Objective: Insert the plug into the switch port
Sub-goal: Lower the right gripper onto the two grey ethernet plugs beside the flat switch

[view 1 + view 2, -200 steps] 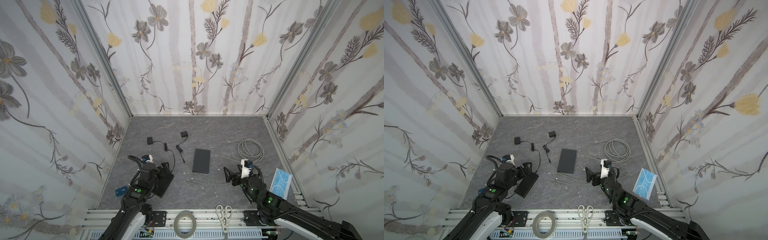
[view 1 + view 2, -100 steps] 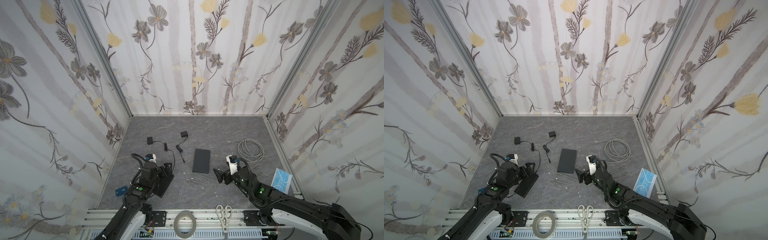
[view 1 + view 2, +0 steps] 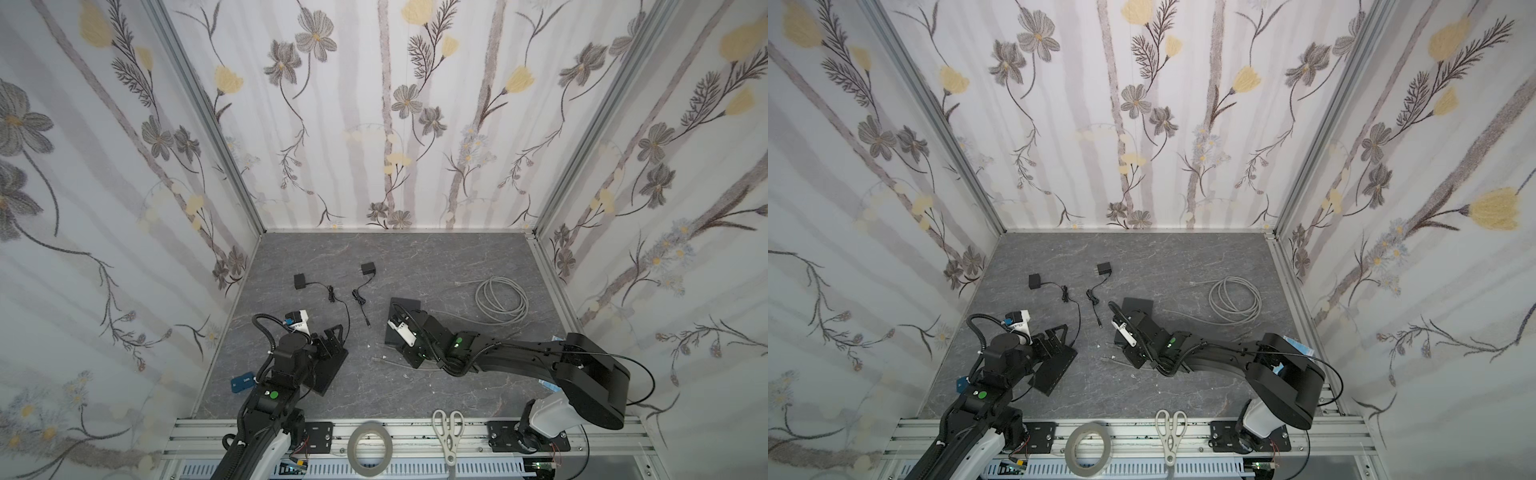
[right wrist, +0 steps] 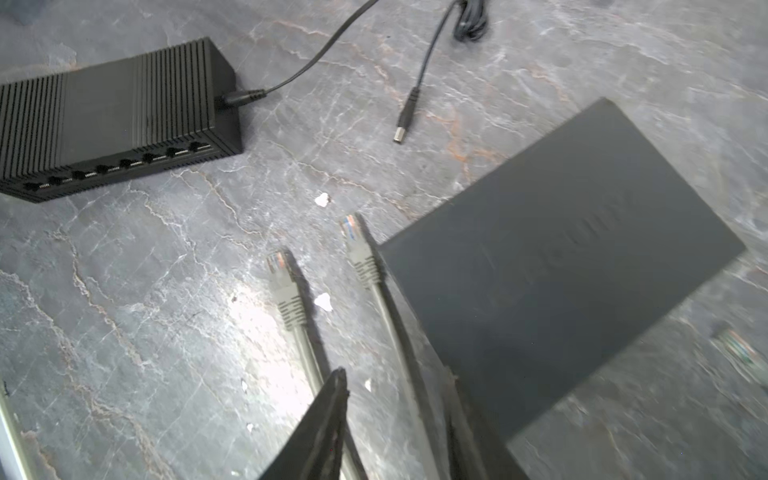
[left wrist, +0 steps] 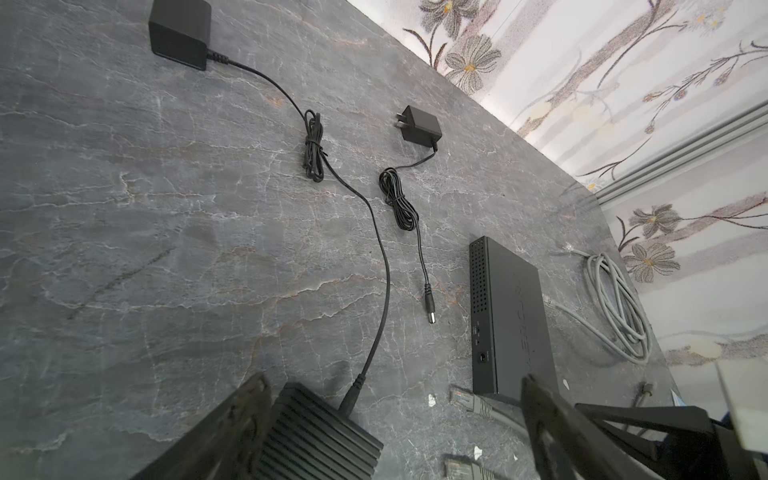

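While the right end effector straddles the grey cable, clamped or not I cannot tell, its plug lies just ahead: probably light, rigid, brittle; take the ribbed boot.

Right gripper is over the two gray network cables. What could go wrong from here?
1. The right gripper straddles one gray cable well behind its plug. Held there, the plug may droop or twist and miss the ports of the ribbed switch.
2. The second plug lies close alongside. Its cable runs just outside the jaws and could get pinched or dragged.
3. The flat black box sits right beside the jaws and may be shoved.
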You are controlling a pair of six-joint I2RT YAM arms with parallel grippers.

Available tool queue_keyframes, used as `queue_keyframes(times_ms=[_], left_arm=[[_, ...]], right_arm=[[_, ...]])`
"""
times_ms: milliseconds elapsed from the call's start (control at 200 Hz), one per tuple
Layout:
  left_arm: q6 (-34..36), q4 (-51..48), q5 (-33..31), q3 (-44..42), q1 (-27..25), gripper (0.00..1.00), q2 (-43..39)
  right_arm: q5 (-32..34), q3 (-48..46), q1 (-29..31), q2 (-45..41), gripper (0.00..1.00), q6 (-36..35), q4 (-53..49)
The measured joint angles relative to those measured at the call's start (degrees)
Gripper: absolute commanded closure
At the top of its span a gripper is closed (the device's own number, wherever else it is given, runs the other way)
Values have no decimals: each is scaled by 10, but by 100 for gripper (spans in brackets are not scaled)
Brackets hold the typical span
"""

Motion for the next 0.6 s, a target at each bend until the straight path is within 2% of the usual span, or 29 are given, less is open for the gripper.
queue_keyframes(times_ms=[350,600], left_arm=[[0,-12,-5,-10,0,7,-45],[0,-21,-4,-7,-1,7,-24]], right_arm=[[11,51,36,76,58,-9,-18],[13,44,46,85,54,4,-10]])
